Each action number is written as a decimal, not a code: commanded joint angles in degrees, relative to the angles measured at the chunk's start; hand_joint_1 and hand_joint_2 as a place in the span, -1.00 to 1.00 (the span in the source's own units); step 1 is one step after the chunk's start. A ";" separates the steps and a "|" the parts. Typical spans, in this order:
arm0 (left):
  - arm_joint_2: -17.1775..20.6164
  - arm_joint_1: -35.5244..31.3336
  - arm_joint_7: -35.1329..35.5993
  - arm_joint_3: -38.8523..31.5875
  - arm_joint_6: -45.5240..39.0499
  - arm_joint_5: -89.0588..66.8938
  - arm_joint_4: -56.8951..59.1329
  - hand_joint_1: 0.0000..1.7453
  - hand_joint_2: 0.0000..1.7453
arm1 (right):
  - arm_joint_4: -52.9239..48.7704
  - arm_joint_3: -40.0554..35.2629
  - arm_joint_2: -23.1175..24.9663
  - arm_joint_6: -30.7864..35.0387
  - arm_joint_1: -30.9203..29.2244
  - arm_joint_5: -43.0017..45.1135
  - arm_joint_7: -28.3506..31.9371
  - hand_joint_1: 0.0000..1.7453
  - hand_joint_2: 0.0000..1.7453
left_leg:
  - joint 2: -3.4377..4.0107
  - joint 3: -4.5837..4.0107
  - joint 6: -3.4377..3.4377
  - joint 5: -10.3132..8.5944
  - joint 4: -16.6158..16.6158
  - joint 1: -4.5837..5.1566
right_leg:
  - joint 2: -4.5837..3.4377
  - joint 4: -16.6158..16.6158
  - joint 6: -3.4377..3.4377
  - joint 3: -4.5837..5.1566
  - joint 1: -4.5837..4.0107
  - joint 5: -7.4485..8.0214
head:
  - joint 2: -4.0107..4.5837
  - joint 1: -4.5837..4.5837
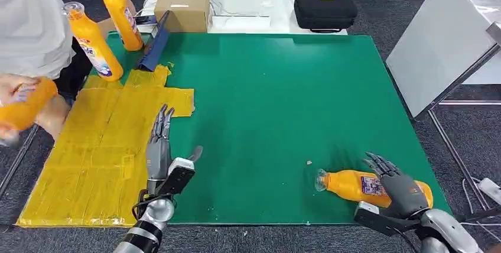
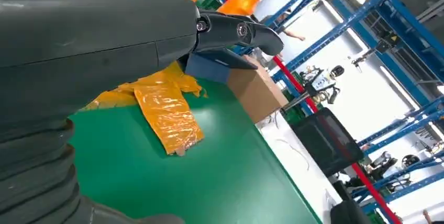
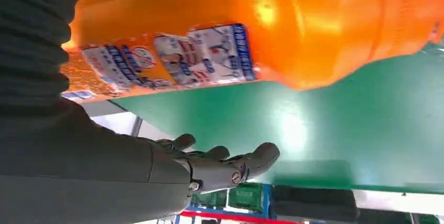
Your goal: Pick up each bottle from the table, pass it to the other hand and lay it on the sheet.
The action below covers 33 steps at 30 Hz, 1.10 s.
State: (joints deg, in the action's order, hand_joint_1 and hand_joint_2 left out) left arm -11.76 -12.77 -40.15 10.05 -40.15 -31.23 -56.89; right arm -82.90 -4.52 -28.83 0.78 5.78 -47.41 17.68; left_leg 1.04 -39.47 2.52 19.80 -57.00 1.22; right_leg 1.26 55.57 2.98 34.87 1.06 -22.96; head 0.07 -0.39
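Bottle lying flat, right robot hand (image 1: pixel 397 185) over it, fingers apart
We judge the bottle (image 1: pixel 354 185) stiff, smooth — grip mid-body; left robot hand (image 1: pixel 160 138) empty, outstretched.

head view overhead, wrist views close, low

Sheet (image 1: pixel 100 158) left of lying bottle (image 1: pixel 354 185)

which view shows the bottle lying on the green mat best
The head view: the whole lying bottle shows there, cap to base, with the right hand over its base end. The right wrist view gives a close look at its label and body. The left wrist view misses it.
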 commanded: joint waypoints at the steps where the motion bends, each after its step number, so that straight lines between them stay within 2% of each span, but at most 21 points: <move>1: 2.50 -2.19 0.15 4.11 0.87 2.47 0.97 -1.00 1.00 | -6.06 10.20 -6.40 -5.05 7.54 3.43 1.01 -1.00 1.00 | -0.45 0.19 -0.21 0.17 -0.12 -0.04 | 0.26 0.13 -0.13 -0.28 0.01 -0.27 | 0.00 0.02; 5: 2.57 -2.44 0.15 4.70 0.96 2.95 1.07 -1.00 1.00 | -3.98 10.83 -6.19 -6.43 6.07 1.78 0.51 -1.00 1.00 | -0.11 0.07 -0.09 0.12 -0.01 -0.03 | -0.06 -0.03 -0.07 -0.15 -0.01 -0.06 | 0.00 0.02; 6: 2.57 -2.44 0.15 4.70 0.96 2.95 1.07 -1.00 1.00 | -3.98 10.83 -6.19 -6.43 6.07 1.78 0.51 -1.00 1.00 | -0.11 0.27 -0.16 0.28 -0.08 -0.08 | -0.13 0.00 -0.14 -0.36 -0.05 -0.16 | 0.00 0.02; 11: 2.62 -2.43 0.15 5.46 1.13 3.24 0.60 -1.00 1.00 | -1.12 9.43 -5.69 -6.47 4.05 -0.57 -0.86 -1.00 1.00 | 0.03 0.12 -0.04 0.14 0.00 0.00 | -0.08 -0.05 -0.08 -0.14 0.02 -0.04 | 0.00 0.02; 15: 2.29 -2.75 0.15 6.29 1.34 3.58 0.52 -1.00 1.00 | 1.80 6.71 -5.75 -6.46 2.92 -2.63 -1.60 -1.00 1.00 | 0.01 0.28 -0.11 0.22 -0.01 -0.05 | -0.12 -0.09 -0.13 -0.34 -0.02 -0.10 | 0.00 0.02; 19: 2.02 -3.33 0.15 6.61 2.55 4.49 0.95 -1.00 1.00 | 11.99 1.94 -2.97 -4.53 -4.34 -6.82 -2.74 -1.00 1.00 | 0.14 0.23 -0.06 0.18 0.01 -0.08 | -0.21 -0.16 -0.10 -0.29 -0.06 -0.01 | 0.00 0.02; 22: 1.93 -3.51 0.15 7.04 2.32 4.54 1.53 -1.00 1.00 | 16.21 -0.83 -0.51 -2.43 -7.13 -8.05 -2.28 -1.00 1.00 | 0.22 0.45 -0.16 0.27 0.01 -0.16 | -0.34 -0.23 -0.16 -0.52 -0.12 -0.02 | 0.00 0.02; 25: 1.94 -3.49 0.15 7.10 2.26 4.57 1.54 -1.00 1.00 | 16.40 -1.28 -0.35 -2.24 -7.32 -8.19 -2.34 -1.00 1.00 | 0.14 0.21 -0.02 0.12 0.03 -0.06 | -0.17 -0.14 -0.09 -0.25 -0.05 0.01 | 0.00 0.02; 26: 1.94 -3.49 0.15 7.10 2.26 4.57 1.54 -1.00 1.00 | 16.40 -1.28 -0.35 -2.24 -7.32 -8.19 -2.34 -1.00 1.00 | 0.11 0.41 -0.12 0.21 0.01 -0.10 | -0.22 -0.15 -0.17 -0.46 -0.07 -0.07 | -0.02 0.00; 33: 2.01 -3.45 0.15 7.15 2.24 4.65 1.49 -1.00 1.00 | 15.73 -1.21 -0.84 -2.17 -6.85 -8.16 -2.38 -1.00 1.00 | 0.09 0.32 -0.04 0.20 0.00 -0.05 | -0.19 -0.11 -0.11 -0.38 -0.03 -0.08 | -0.02 0.00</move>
State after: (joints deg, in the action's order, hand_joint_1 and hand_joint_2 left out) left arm -10.97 -14.30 -40.15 15.76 -38.07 -26.71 -57.61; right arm -72.70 -2.58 -32.68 -1.35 1.58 -55.52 15.28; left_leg 1.14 -39.49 2.70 19.85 -57.00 1.33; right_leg 1.21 55.58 3.02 34.86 1.15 -22.98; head 0.05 -0.39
